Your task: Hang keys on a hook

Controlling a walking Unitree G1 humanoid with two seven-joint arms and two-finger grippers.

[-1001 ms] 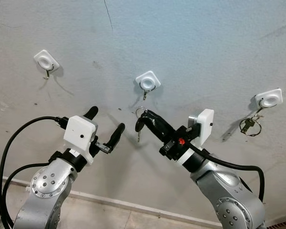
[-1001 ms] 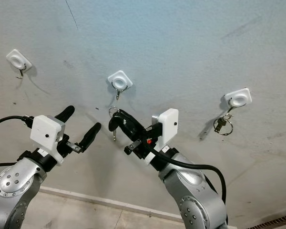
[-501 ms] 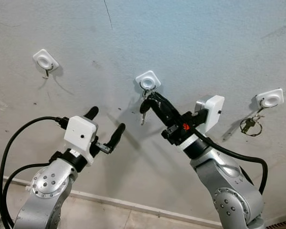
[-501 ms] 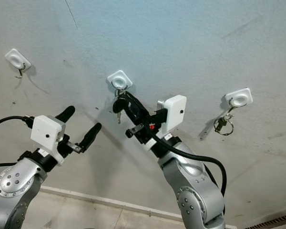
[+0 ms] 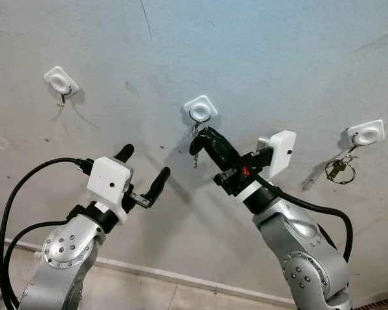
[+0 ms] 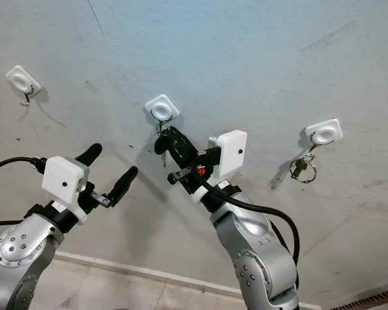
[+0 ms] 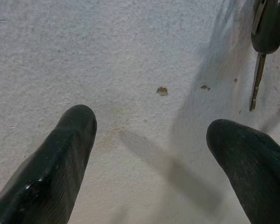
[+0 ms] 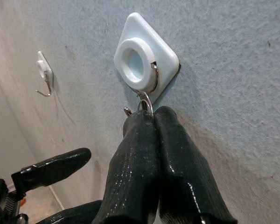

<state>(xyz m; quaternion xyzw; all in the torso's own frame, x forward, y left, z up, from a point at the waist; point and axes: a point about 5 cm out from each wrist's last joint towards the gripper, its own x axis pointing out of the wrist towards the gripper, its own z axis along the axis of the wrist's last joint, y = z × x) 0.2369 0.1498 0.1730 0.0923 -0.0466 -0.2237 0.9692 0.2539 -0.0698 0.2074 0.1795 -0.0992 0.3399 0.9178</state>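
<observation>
Three white hooks are stuck on the grey wall: a bare left hook [image 5: 61, 82], a middle hook [image 5: 200, 108] and a right hook [image 5: 365, 134]. My right gripper [image 5: 204, 134] is shut on a key ring [image 8: 146, 101] right under the middle hook [image 8: 144, 65]. The ring's black-headed key [image 5: 195, 148] dangles below the fingertips. Whether the ring sits over the hook's wire I cannot tell. My left gripper [image 5: 142, 169] is open and empty, held near the wall, lower and to the left of the key [image 7: 266, 28].
Another bunch of keys [image 5: 339, 170] hangs from the right hook. A thin crack [image 5: 145, 13] runs down the wall above. A baseboard [image 5: 181, 278] and floor lie below the arms.
My right gripper has moved with the keys from a little below the middle hook to just under it. The left arm has stayed put.
</observation>
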